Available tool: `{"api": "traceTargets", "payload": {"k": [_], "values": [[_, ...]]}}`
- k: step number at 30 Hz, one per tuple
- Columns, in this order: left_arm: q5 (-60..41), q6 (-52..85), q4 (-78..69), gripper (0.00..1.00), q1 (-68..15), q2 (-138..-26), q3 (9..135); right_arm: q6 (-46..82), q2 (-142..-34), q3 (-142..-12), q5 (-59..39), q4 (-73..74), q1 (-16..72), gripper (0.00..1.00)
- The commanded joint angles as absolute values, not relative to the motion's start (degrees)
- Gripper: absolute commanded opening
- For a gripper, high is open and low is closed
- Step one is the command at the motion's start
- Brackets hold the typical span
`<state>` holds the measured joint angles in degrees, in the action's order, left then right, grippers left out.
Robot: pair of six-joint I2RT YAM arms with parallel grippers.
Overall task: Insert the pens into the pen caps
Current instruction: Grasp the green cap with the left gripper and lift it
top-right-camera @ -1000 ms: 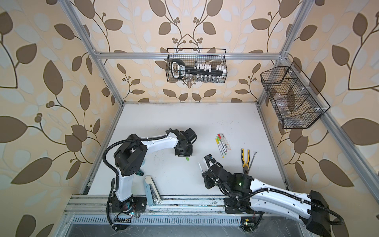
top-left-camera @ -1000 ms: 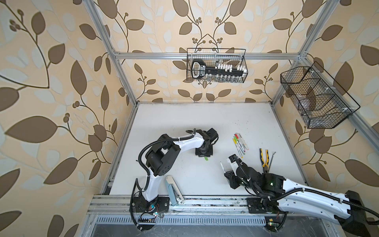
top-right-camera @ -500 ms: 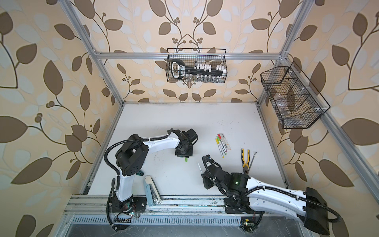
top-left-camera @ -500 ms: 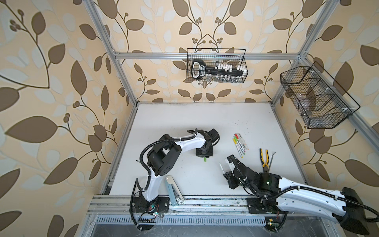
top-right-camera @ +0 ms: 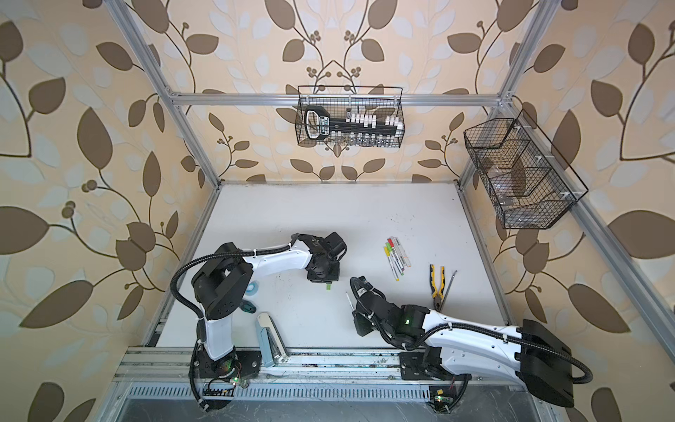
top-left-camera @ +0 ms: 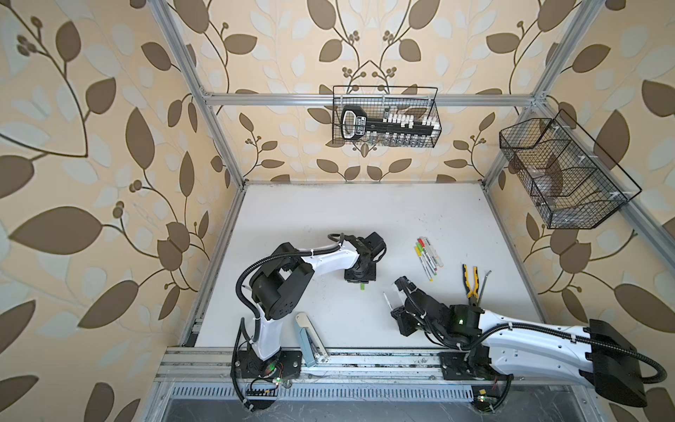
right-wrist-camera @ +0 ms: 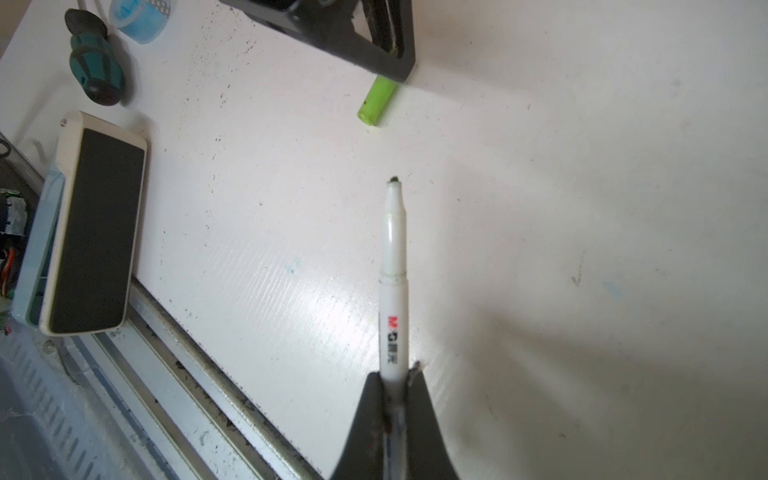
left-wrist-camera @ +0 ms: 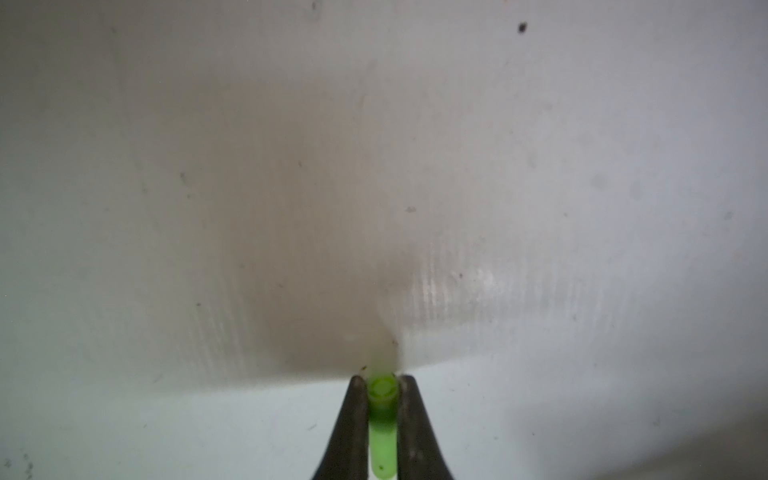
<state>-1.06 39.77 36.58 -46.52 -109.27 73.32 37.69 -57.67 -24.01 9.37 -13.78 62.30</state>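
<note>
My left gripper point(left-wrist-camera: 383, 380) points down at the white table point(top-left-camera: 328, 219), shut on a green pen cap point(left-wrist-camera: 382, 399). In both top views the cap's free end point(top-left-camera: 362, 287) point(top-right-camera: 329, 287) pokes out below the left gripper point(top-left-camera: 361, 279). In the right wrist view the cap point(right-wrist-camera: 376, 102) sticks out from the left gripper. My right gripper point(right-wrist-camera: 395, 374) is shut on a white pen point(right-wrist-camera: 392, 257), whose bare dark tip points toward the cap from a short distance. That pen point(top-left-camera: 387, 301) shows left of the right gripper point(top-left-camera: 398, 314). Several capped pens point(top-left-camera: 428, 257) lie side by side at mid right.
Yellow-and-black pliers point(top-left-camera: 470, 279) lie right of the pens. A pale blue stapler point(top-left-camera: 308, 338) sits at the front rail. A green-and-black screwdriver point(right-wrist-camera: 93, 70) and a blue tape roll point(right-wrist-camera: 137, 16) lie near the left arm's base. Wire baskets point(top-left-camera: 385, 120) point(top-left-camera: 562, 175) hang on the walls.
My left gripper's jaws have closed onto the green cap. The right arm has edged slightly left with its pen.
</note>
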Motion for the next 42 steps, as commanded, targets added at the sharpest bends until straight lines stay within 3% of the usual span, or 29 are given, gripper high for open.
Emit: {"api": "traceTargets", "payload": {"k": [1, 19, 30, 42], "values": [[-1.4, 39.8, 35.4, 0.09, -46.1, -104.9, 71.4, 38.1, -59.6, -24.4, 6.8, -8.8, 61.6, 0.02], [-14.0, 37.2, 13.3, 0.07, -35.5, -81.1, 50.0, 35.9, -73.8, -29.4, -2.7, 5.8, 58.9, 0.01], [-23.7, 33.7, 0.0, 0.05, -28.0, -63.3, 37.6, 35.3, -78.7, -28.4, -6.1, 24.1, 59.1, 0.00], [-28.9, 33.6, -3.8, 0.04, -25.7, -58.8, 33.9, 34.6, -79.4, -27.6, -3.1, 34.2, 61.0, 0.00]]}}
